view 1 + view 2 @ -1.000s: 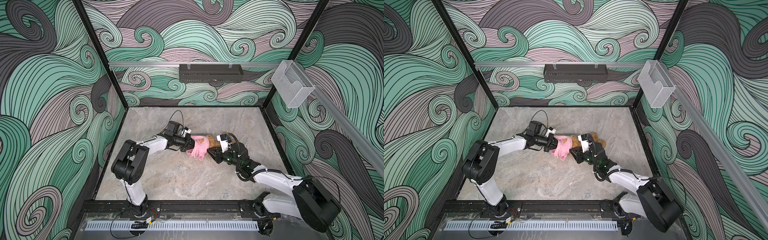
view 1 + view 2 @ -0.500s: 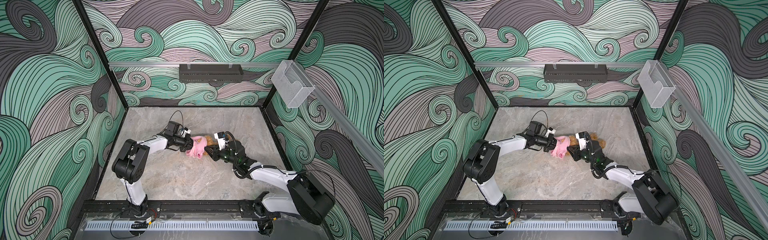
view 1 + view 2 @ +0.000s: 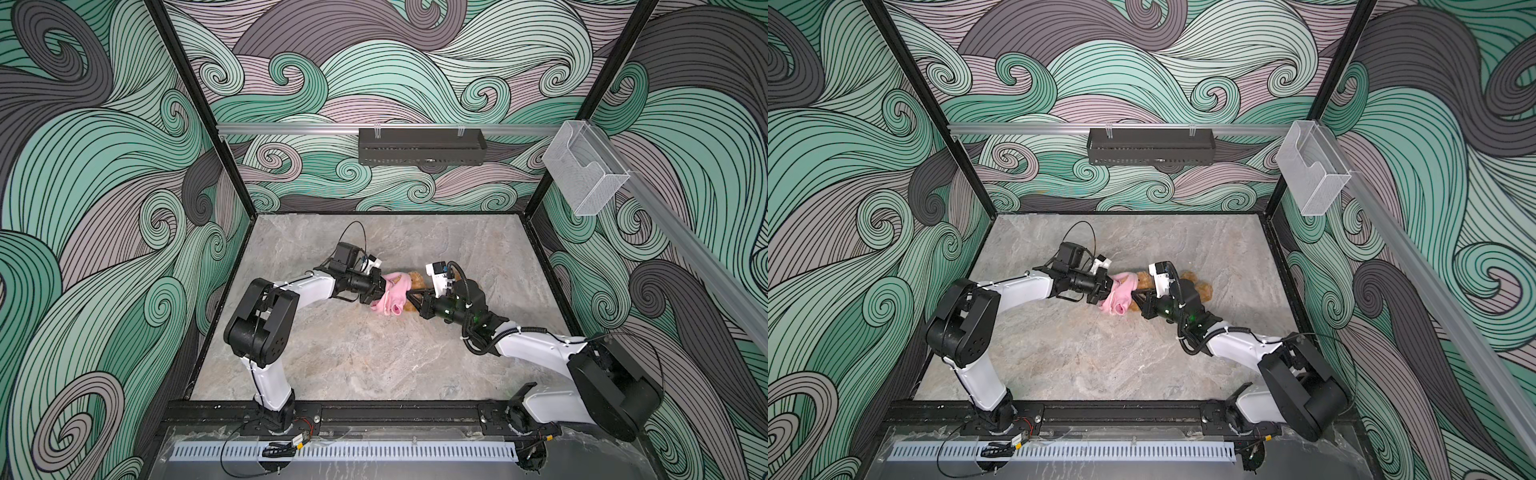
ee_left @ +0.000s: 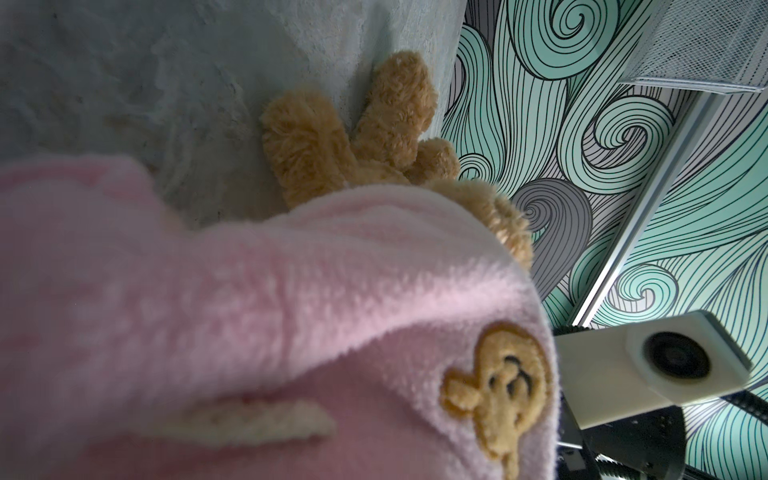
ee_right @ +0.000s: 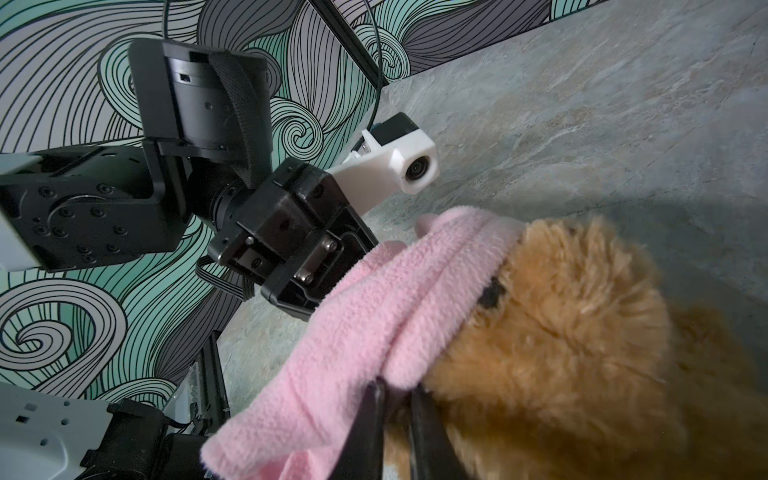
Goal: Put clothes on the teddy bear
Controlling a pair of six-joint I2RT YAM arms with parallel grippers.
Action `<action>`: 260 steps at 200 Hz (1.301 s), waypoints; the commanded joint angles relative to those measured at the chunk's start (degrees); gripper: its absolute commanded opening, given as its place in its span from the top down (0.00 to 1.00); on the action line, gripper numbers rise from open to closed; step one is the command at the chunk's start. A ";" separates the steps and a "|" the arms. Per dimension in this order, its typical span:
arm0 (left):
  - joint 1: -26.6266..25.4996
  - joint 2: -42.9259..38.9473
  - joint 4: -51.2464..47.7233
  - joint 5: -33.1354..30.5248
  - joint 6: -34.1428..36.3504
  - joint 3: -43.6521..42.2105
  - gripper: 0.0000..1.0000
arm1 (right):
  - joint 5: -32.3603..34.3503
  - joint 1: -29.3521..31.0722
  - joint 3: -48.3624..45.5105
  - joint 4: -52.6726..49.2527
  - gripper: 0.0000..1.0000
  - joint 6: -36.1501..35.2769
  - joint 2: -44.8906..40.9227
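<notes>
The golden-brown curly plush teddy bear [image 3: 415, 277] is lying midway across the grey marbled counter [image 3: 332, 353], head partly tucked inside the pink fleece garment [image 3: 392, 293]. The left end effector [image 3: 381, 289] is clamping that fleece, jaws pressed together; the right end effector [image 5: 395, 399] is pinching its edge beside the bear's face.

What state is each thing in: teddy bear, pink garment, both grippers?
teddy bear: lying down, head partly covered, legs bare.
pink garment: bunched over the bear's head, gripped from both sides.
left gripper: shut on the pink garment.
right gripper: shut on the pink garment's edge.
</notes>
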 commanded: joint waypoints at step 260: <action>1.39 -0.71 -16.54 -0.65 21.76 8.35 1.00 | 15.74 -5.64 4.49 -34.91 1.00 -5.40 -7.49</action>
